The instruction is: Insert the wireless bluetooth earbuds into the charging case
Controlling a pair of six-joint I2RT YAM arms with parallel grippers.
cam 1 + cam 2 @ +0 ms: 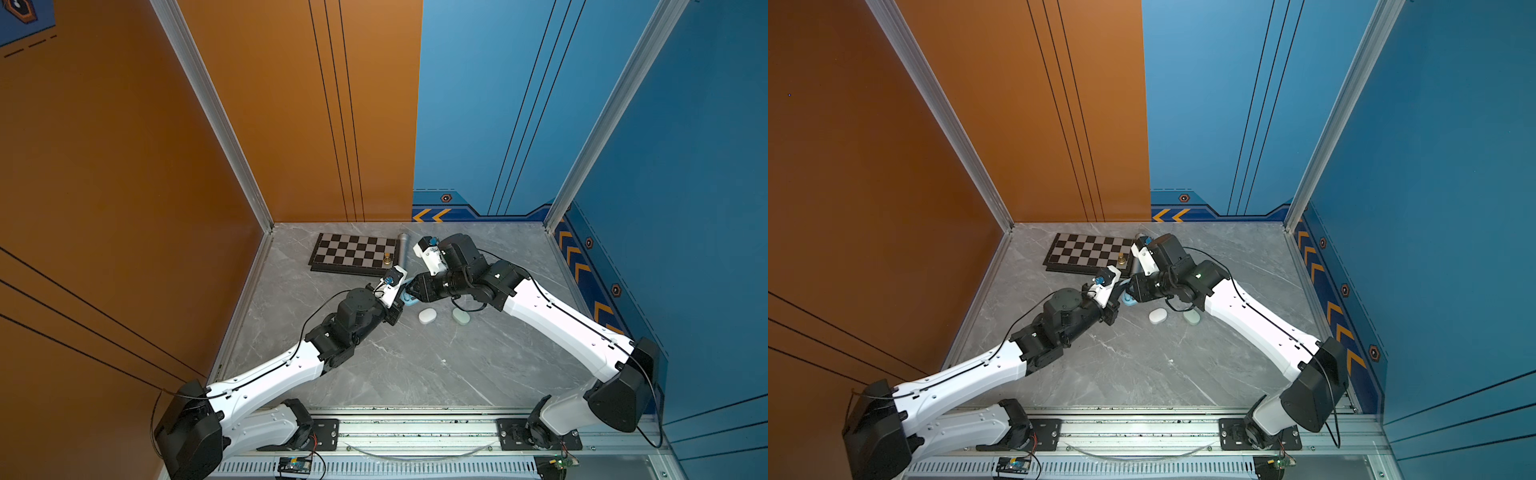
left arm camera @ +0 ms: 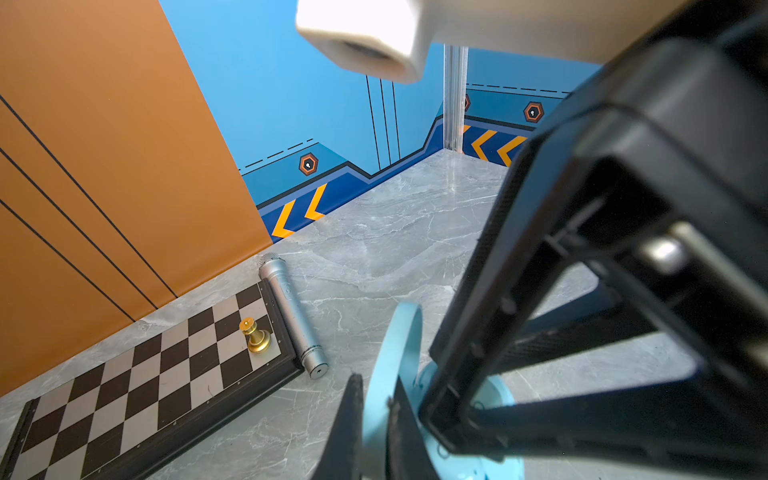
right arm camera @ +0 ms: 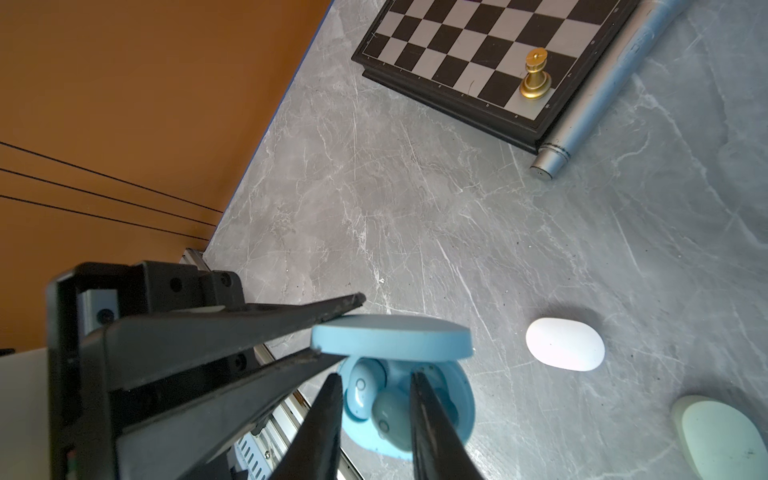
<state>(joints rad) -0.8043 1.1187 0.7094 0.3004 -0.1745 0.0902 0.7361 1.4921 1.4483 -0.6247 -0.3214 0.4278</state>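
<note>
1. Light blue charging case (image 3: 461,411) is held up above the grey marble table (image 1: 395,365), just forward of the chessboard's (image 1: 353,253) near corner. The two arms meet over it.
2. Case is open. Its lid (image 3: 390,334) stands raised off the base.
3. Left gripper (image 3: 340,325): jaws closed thin on the lid's edge, one finger above it and one below. The left wrist view shows the same pinch.
4. Two light blue earbuds are in the base. One earbud (image 3: 365,382) lies in its well, and the second earbud (image 3: 388,413) is beside it and looks tilted.
5. Right gripper (image 3: 376,376): jaws narrow and reaching down into the base, with both buds between the fingers. Cannot tell whether they press either bud.
6. White case (image 1: 427,316) is closed, near the blue one on its right. Pale green case (image 1: 461,317) is also closed, further right.
7. Gold chess piece (image 1: 387,258) stands on the board's corner square. A silver microphone (image 1: 403,249) lies along the board's right edge.
</note>
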